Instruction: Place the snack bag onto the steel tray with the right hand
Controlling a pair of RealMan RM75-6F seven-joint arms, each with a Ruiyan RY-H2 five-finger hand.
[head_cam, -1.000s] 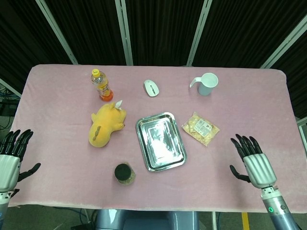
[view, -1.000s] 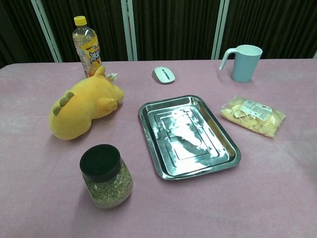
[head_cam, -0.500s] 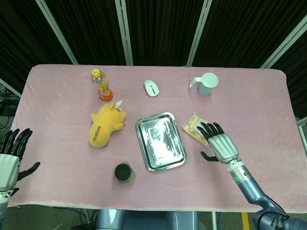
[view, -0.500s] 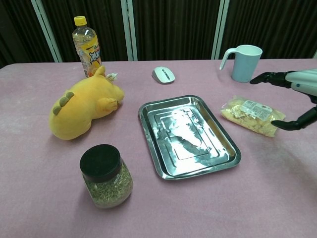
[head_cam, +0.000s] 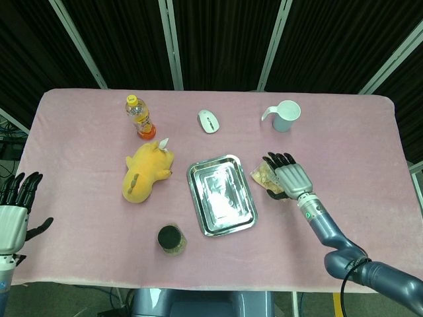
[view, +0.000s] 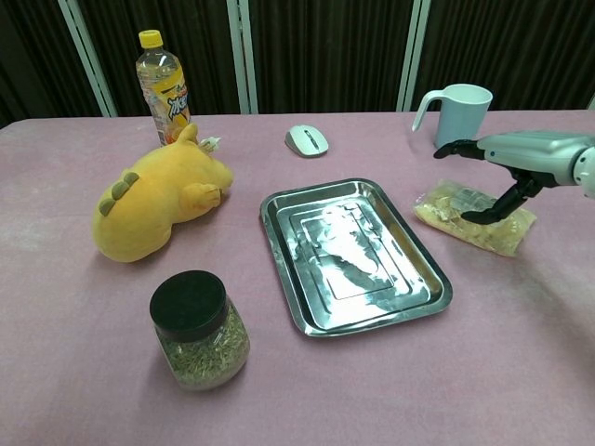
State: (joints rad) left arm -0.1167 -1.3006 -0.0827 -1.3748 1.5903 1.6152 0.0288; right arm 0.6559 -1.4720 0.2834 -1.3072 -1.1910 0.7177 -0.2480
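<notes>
The clear snack bag (view: 457, 213) of yellow pieces lies flat on the pink cloth just right of the steel tray (view: 307, 308), and the head view shows only its left end (head_cam: 262, 174). My right hand (view: 521, 163) hovers over the bag with fingers spread and the thumb pointing down toward it; in the head view the same right hand (head_cam: 287, 176) covers most of the bag. No grip on the bag shows. The tray (head_cam: 203, 222) holds nothing. My left hand (head_cam: 14, 210) stays at the left table edge with fingers spread, holding nothing.
A yellow plush toy (head_cam: 145, 173) lies left of the tray. A black-lidded jar (head_cam: 171, 239) stands near the front. At the back stand a drink bottle (head_cam: 140, 116), a white mouse (head_cam: 208, 121) and a pale mug (head_cam: 284, 115).
My right hand moved from the table's right front edge back, left and down until it is over the snack bag. The left hand dropped slightly.
</notes>
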